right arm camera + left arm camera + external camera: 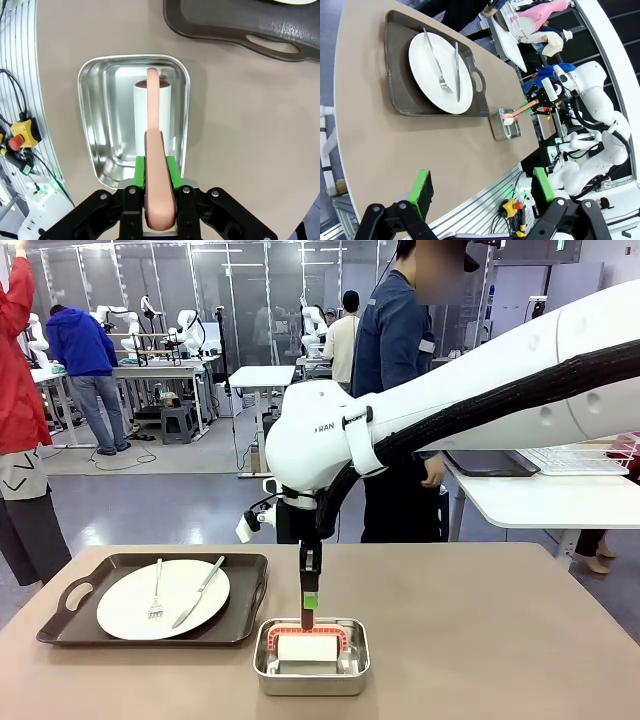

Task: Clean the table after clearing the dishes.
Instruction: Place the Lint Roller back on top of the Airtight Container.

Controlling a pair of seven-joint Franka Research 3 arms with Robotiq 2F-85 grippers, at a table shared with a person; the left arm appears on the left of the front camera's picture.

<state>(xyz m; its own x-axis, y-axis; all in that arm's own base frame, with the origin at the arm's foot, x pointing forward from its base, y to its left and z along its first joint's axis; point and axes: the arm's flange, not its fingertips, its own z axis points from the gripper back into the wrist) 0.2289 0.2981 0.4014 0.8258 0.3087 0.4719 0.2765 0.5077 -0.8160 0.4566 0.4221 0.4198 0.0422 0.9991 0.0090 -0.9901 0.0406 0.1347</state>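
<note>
On the left of the taupe table (480,640) a dark brown tray (70,625) holds the dishes: one white plate (130,610) with a fork (156,595) and a knife (199,592). My right gripper (309,602) reaches over a small steel pan (350,675). It is shut on the pink handle (152,125) of a white cleaning roller (167,117) lying in the pan (100,115). My left gripper (482,187) hangs open over the table's near edge, with nothing between its green pads (422,185). From there I see the plate (427,75), the pan (497,132) and the right gripper (537,102).
A person in a dark blue top (395,350) stands just beyond the table's far edge. To the right stands a white table (540,500) with a wire rack (580,455). The taupe top is bare right of the pan.
</note>
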